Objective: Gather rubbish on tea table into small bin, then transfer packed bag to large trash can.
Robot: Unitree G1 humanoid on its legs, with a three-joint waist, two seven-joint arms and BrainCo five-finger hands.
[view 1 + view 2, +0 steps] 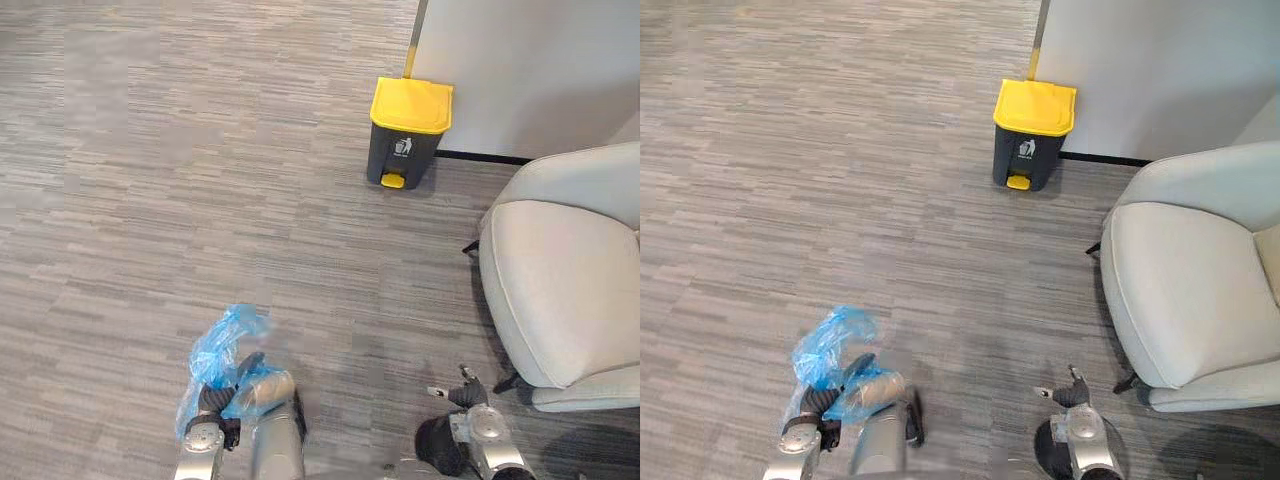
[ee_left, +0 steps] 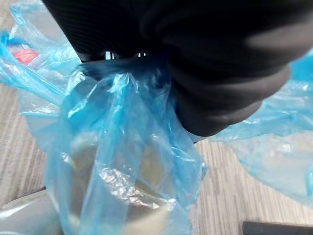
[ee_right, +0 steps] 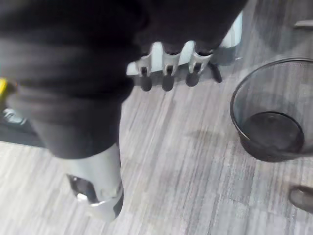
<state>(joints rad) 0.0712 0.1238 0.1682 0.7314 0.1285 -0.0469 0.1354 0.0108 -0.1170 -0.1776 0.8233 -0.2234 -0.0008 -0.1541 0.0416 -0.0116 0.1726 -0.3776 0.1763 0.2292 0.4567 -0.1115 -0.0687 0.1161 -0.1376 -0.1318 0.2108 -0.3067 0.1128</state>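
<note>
one blue plastic bag [image 2: 122, 161], its neck gathered into a bunch that disappears under the dark cover of the left hand [image 2: 220, 73], which is clenched around it. the bag's long axis runs from this bunched neck out into the fuller body, where pale contents show through the film. loose blue frills of the rim spread to either side of the hand, with one small red item [image 2: 24, 54] visible inside them. in the head views the bag sits low and left of centre, above the grey carpet floor [image 1: 150, 200]. right hand [image 3: 166, 73]: fingers loose and in a row, holding nothing, at lower right in the head views. beside it on the floor, in the right wrist view, one black wire-mesh wastebasket [image 3: 274, 127], upright. one dark grey pedal bin [image 1: 405, 140] with a yellow lid, closed, and a yellow pedal facing the robot, stands against the white wall [image 1: 520, 70], well apart from the bag, ahead and to the right. one light grey armchair [image 1: 560, 280] stands on the right, near the pedal bin.
</note>
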